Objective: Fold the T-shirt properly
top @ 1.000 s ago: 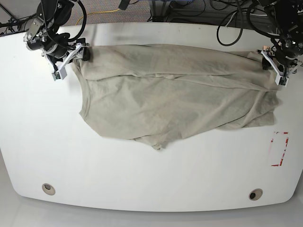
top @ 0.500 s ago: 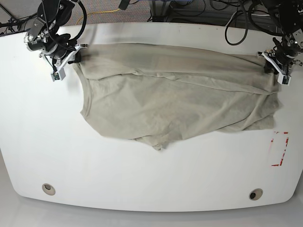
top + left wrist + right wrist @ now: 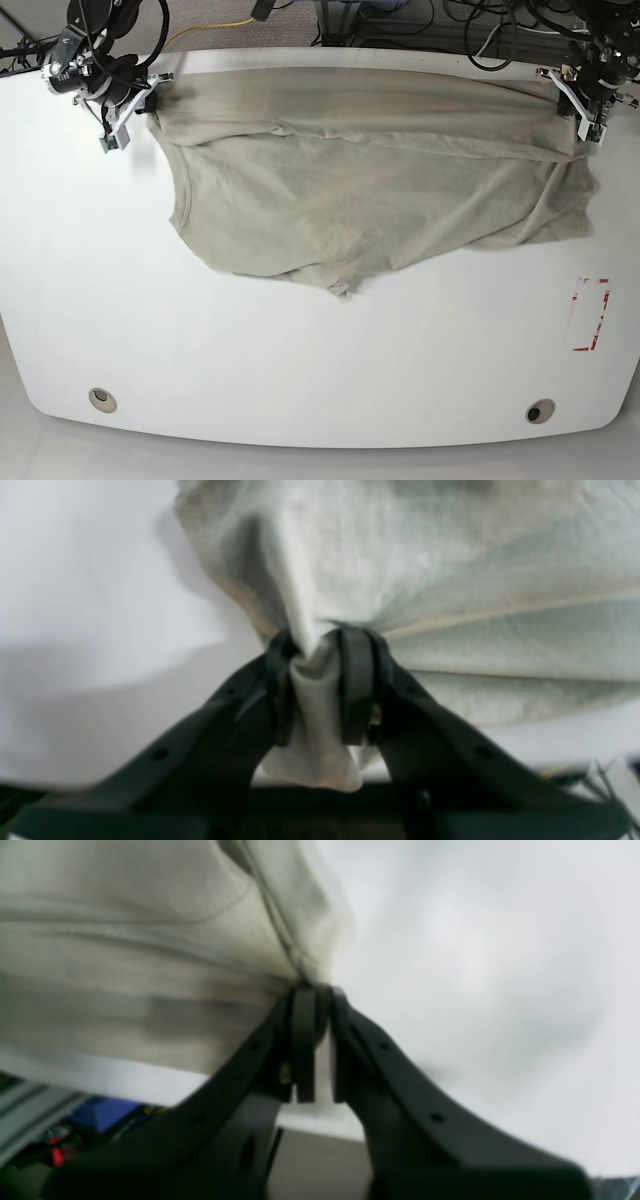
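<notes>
T-shirt (image 3: 370, 185) lies spread across the far half of the white table (image 3: 300, 370), top edge stretched taut along the far rim between both arms. Left gripper (image 3: 320, 680) clamped on a bunched corner of fabric. Right gripper (image 3: 314, 1040) pinched on the opposite corner at a seam.

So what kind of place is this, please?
Probably a robotics lab, not a home: a bare white table, loose cables on the floor behind it, and two claws, left and right, holding a T-shirt.
</notes>
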